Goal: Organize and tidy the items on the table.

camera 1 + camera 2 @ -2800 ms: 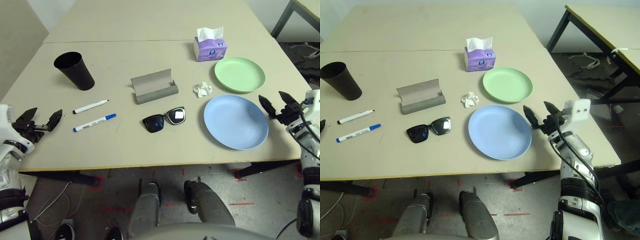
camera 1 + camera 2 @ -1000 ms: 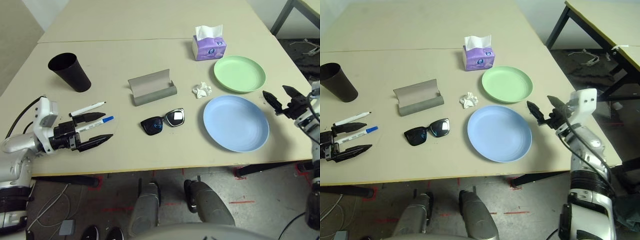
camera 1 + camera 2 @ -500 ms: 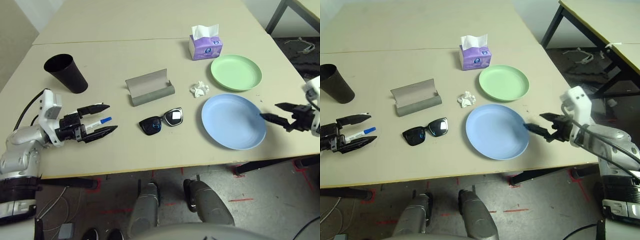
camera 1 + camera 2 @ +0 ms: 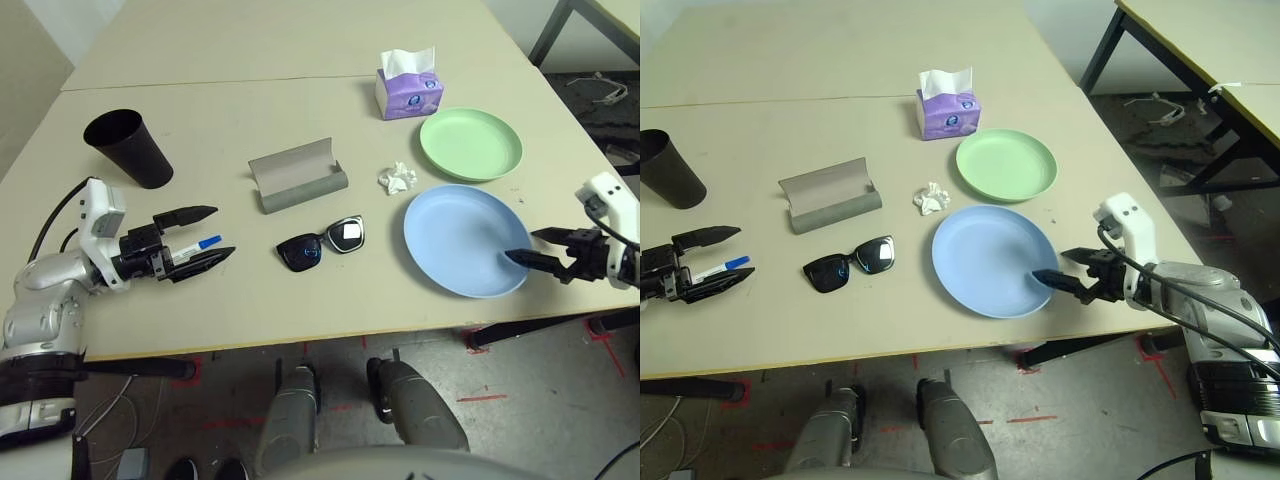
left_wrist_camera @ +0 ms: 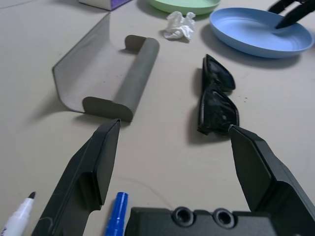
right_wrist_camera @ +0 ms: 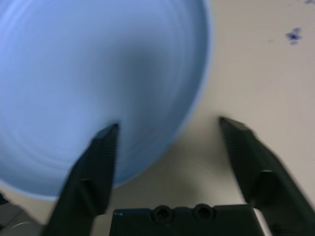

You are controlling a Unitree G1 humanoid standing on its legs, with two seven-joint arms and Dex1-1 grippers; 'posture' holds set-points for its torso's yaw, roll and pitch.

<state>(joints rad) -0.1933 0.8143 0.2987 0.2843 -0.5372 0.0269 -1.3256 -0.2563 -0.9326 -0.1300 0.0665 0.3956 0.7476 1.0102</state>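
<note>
On the pale table (image 4: 250, 300), my left gripper (image 4: 207, 234) is open, its fingers either side of the blue-capped pen (image 4: 206, 243). The black-tipped pen (image 5: 17, 217) lies just outside one finger. Black sunglasses (image 4: 323, 243) and the open grey case (image 4: 297, 176) lie beyond that gripper. My right gripper (image 4: 535, 247) is open astride the blue plate's (image 4: 455, 235) near right rim, one finger (image 6: 101, 157) over the plate and the other over the table. The green plate (image 4: 470, 143), crumpled tissue (image 4: 397, 178) and black cup (image 4: 120, 147) stand untouched.
A purple tissue box (image 4: 408, 90) stands behind the green plate. A seam (image 4: 200, 82) crosses the table at the back. The table's right edge runs close to my right gripper, with another table's dark legs (image 4: 1110, 50) and floor beyond it.
My right gripper has moved left and now straddles the blue plate's rim. The left gripper came in from the table's left edge over the pens and has hardly moved in the last half second.
</note>
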